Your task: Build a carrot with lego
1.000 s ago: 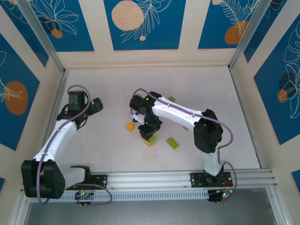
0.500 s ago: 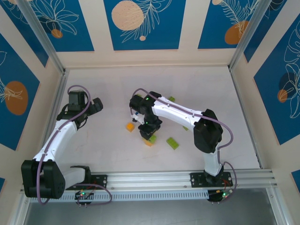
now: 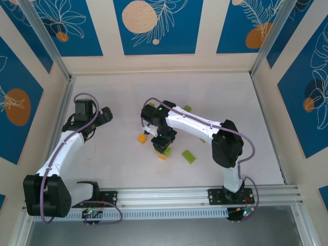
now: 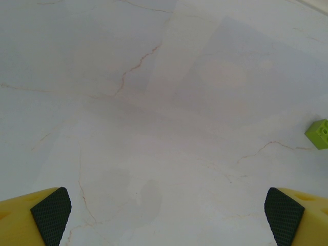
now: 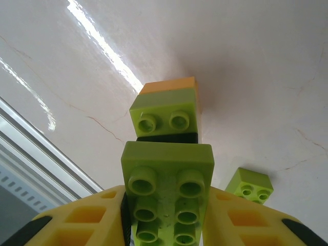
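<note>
We see the right gripper (image 5: pixel 166 223) clamping a green brick (image 5: pixel 167 164), its near end cut off from sight, and the left gripper (image 4: pixel 167 215) spread wide.

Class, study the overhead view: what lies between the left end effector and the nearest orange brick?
Nothing. In the top external view, the stretch from the left end effector to the orange brick is bare white table.
</note>
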Robot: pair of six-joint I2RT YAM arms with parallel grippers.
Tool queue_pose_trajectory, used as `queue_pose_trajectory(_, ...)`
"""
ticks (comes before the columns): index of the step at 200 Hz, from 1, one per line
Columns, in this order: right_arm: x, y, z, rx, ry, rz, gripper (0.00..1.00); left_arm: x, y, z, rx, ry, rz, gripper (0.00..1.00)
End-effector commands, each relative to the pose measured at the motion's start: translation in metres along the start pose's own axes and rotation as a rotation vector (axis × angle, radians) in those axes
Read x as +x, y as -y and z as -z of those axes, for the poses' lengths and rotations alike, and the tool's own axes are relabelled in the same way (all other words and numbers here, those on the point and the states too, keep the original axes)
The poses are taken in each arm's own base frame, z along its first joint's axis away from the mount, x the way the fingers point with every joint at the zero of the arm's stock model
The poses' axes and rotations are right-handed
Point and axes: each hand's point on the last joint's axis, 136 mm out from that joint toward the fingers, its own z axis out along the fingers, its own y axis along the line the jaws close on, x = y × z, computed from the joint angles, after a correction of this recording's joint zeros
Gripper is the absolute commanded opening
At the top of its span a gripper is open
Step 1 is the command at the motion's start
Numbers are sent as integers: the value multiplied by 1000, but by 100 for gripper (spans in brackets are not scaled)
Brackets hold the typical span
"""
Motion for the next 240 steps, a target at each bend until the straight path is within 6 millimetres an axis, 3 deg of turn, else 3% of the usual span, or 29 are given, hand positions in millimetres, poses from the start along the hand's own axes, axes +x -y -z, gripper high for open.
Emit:
queue_pose_trajectory(1, 2, -1, 15, 26, 31, 51, 38, 1, -6, 1, -20, -5, 1, 100)
queue_pose_trajectory(83, 5, -17, 13, -7, 22, 147, 38, 0, -5, 1, -18, -3, 1, 100)
queue_pose_trajectory(190, 2, 1, 4, 61, 0, 199, 41, 0, -5, 1, -18, -3, 1, 100)
queue_pose_trajectory(240, 0, -3, 2, 48, 2, 217, 45, 0, -6, 1, -21, -4, 2, 100)
